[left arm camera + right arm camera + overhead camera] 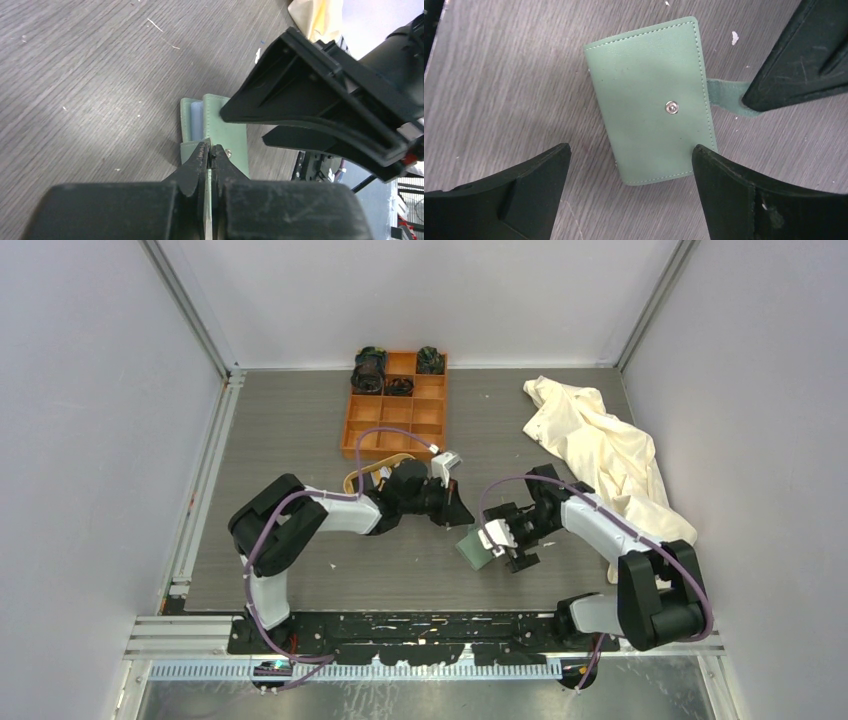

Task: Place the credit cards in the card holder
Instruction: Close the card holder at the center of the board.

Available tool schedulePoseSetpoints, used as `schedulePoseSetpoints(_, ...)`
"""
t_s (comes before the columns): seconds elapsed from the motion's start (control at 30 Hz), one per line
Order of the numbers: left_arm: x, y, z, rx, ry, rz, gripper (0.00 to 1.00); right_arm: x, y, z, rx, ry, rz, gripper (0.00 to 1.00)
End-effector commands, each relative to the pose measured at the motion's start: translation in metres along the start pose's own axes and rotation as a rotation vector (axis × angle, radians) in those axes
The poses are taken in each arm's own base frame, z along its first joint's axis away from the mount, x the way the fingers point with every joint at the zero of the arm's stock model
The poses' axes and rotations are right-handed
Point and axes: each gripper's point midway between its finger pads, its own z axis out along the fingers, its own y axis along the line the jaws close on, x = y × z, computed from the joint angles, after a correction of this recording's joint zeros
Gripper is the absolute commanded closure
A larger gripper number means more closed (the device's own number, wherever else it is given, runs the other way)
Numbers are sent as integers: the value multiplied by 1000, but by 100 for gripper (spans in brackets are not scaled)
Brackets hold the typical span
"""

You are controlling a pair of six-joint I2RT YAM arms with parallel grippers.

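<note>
The sage-green card holder (470, 548) lies folded shut on the grey table between my two grippers. In the right wrist view it (649, 100) shows its metal snap and its strap tab (723, 91) sticking out to the right. My left gripper (210, 147) is shut on that strap tab, and it also shows in the top view (458, 515). Pale blue inner sleeves peek from the holder's edge (227, 130). My right gripper (630, 150) is open, its fingers straddling the holder's near end just above it; the top view shows it too (497, 540). Cards show partly in the tray behind the left arm.
An orange twelve-compartment box (395, 410) with dark items in its back cells stands at the back. A tan oval tray (368, 476) shows partly behind the left arm. A cream cloth (600, 450) lies crumpled at the right.
</note>
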Motion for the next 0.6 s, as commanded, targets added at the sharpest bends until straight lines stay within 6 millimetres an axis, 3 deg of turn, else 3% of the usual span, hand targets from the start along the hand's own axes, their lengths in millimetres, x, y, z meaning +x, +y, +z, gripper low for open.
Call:
schedulePoseSetpoints(0.0,-21,-31,5,104,-60,26,100,8,-19,3,77,62,-8,6)
schedulePoseSetpoints(0.23,-7,-31,12,81,-27,45,100,6,-15,16,64,80,0,20)
schedulePoseSetpoints(0.57,8,-26,19,26,23,73,100,-1,-8,19,46,62,51,39)
